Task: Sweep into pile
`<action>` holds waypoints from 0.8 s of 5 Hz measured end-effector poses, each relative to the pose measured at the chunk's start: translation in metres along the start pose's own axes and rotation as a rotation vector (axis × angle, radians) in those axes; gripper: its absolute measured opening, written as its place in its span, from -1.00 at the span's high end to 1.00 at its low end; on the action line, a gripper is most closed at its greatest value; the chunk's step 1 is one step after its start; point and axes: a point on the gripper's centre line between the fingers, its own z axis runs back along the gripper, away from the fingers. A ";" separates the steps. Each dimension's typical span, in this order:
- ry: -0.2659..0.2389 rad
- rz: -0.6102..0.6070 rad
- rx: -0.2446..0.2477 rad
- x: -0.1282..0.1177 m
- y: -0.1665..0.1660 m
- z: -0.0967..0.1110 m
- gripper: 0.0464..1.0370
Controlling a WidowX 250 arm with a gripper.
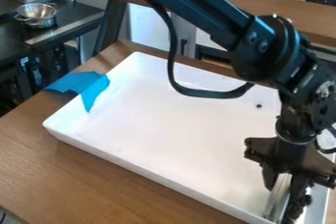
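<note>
My gripper (283, 179) points down over the right front corner of the white tray (177, 115). It is shut on a pale, flat-sided sweeping tool (277, 198), which slants down to the tray floor near the front wall. Small dark pieces (302, 203) lie clustered just right of the tool, between it and the tray's right side; the gripper partly hides them. A single dark piece (259, 105) lies apart, farther back on the tray floor.
Blue tape (84, 84) crosses the tray's left rim onto the wooden table (98, 174). A metal pot (37, 15) stands on a dark counter at the upper left. A black cable loops from the arm above the tray.
</note>
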 end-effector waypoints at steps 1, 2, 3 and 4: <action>-0.051 0.012 0.019 0.006 0.002 -0.001 0.35; -0.086 0.011 0.050 0.007 0.000 0.000 0.35; -0.087 0.039 0.101 0.005 0.003 0.002 0.35; -0.095 0.072 0.119 0.007 0.000 0.006 0.35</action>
